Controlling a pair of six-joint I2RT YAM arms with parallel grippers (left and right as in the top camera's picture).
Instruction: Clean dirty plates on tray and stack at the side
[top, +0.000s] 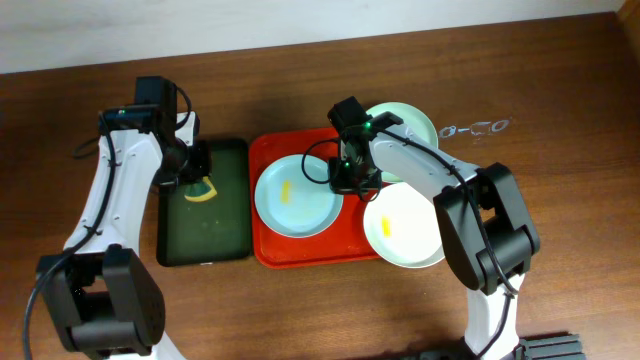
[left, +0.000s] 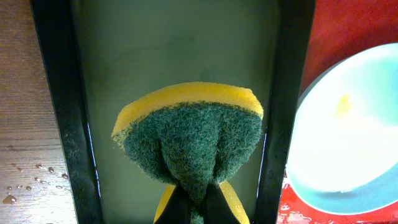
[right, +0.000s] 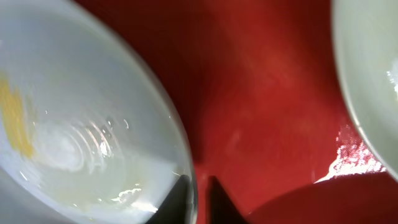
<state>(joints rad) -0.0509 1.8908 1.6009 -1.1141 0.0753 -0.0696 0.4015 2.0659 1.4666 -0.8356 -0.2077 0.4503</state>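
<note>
Three pale plates with yellow smears lie on the red tray (top: 300, 250): one at left (top: 295, 195), one at front right (top: 405, 228) overhanging the tray's edge, one at back right (top: 412, 122) partly hidden by my right arm. My right gripper (top: 352, 180) (right: 199, 196) is closing on the right rim of the left plate (right: 81, 124), one finger on each side of the rim. My left gripper (top: 195, 170) (left: 198, 208) is shut on a yellow-and-green sponge (left: 193, 137) and holds it over the dark green tray (top: 205, 230).
The green tray stands directly left of the red tray (left: 348, 25), rims nearly touching. Water drops lie on the wooden table left of the green tray (left: 25, 174) and at the back right (top: 480, 128). The table's far edge meets a white wall.
</note>
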